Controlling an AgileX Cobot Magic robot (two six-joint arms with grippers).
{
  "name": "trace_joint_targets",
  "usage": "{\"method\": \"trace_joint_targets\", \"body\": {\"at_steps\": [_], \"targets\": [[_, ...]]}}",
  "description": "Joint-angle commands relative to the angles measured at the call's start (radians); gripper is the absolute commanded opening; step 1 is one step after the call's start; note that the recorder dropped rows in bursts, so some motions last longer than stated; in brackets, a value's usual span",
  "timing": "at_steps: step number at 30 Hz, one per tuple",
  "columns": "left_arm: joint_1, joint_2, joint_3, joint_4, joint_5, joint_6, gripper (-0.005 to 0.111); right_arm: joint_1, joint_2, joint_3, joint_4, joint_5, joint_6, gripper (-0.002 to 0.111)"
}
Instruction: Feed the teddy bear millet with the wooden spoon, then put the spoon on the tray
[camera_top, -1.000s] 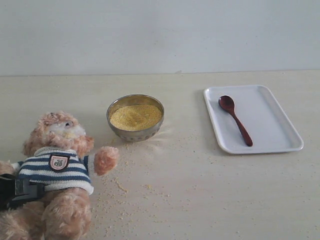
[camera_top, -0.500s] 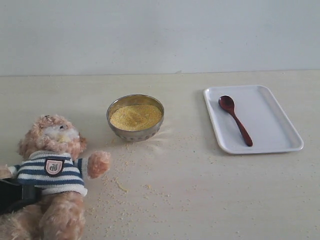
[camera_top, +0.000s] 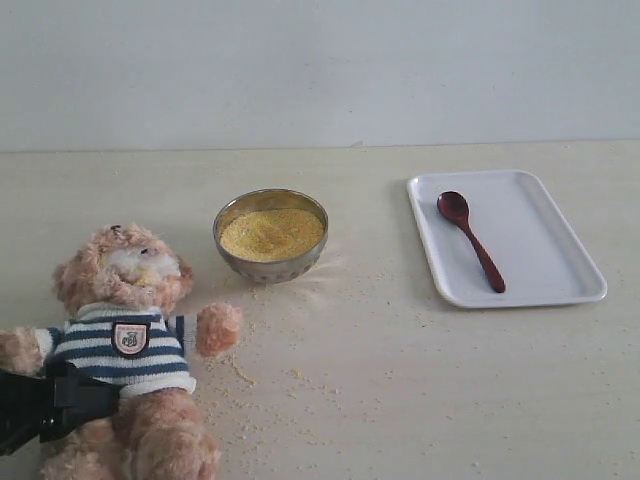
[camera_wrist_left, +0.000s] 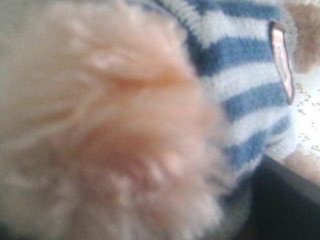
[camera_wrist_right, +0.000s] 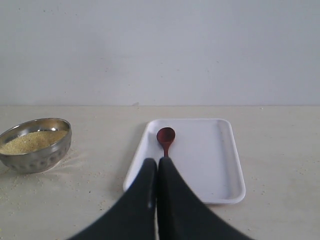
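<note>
The teddy bear (camera_top: 125, 300) sits at the table's front left in its striped shirt, and its fur and shirt (camera_wrist_left: 240, 75) fill the left wrist view. My black left gripper (camera_top: 60, 400) is at the bear's waist; fur hides its jaws, and only one dark finger (camera_wrist_left: 290, 200) shows. Millet (camera_top: 271, 232) is heaped in the metal bowl (camera_top: 270, 262) at the centre. On the white tray (camera_top: 550, 250) at the right lies the wooden spoon (camera_top: 470, 240). My right gripper (camera_wrist_right: 158, 161) hangs shut and empty in front of the tray (camera_wrist_right: 210, 160), hiding the handle of the spoon (camera_wrist_right: 166, 136).
Loose millet grains (camera_top: 260, 375) are scattered over the table between the bear and the bowl. The metal bowl (camera_wrist_right: 35, 152) also shows in the right wrist view. A pale wall (camera_top: 320, 70) closes off the back of the table.
The bear sank down and to the left, then came back up and to the right, sitting more upright now. The left gripper shows lower against its waist. Spoon, tray and bowl stayed put.
</note>
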Motion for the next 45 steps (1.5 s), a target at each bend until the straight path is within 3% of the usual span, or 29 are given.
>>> {"method": "trace_joint_targets", "body": {"at_steps": [1,7,12,21,26,33,45], "targets": [[0.000,-0.025,0.002,0.006,0.018,-0.038,0.075,-0.001,-0.006,0.005,0.002,-0.005,-0.005,0.000],[0.000,-0.187,0.002,0.006,0.025,-0.130,0.074,-0.001,-0.006,0.005,0.002,-0.005,-0.005,0.000],[0.000,-0.361,0.002,0.090,-0.014,-0.247,0.074,-0.001,-0.006,0.005,0.002,-0.005,-0.005,0.000],[0.000,-0.689,0.002,0.539,0.031,-0.730,0.073,-0.001,-0.006,0.005,0.002,-0.005,-0.005,0.000],[0.000,-0.856,0.002,0.660,0.125,-0.848,0.055,-0.001,-0.006,0.005,0.002,-0.005,-0.005,0.000],[-0.002,-1.006,0.002,0.655,0.203,-0.848,0.007,-0.001,-0.006,0.005,0.002,-0.005,-0.005,0.000],[-0.002,-1.071,0.002,0.640,0.217,-0.848,0.005,-0.001,-0.006,0.005,0.002,-0.005,-0.005,0.000]]}}
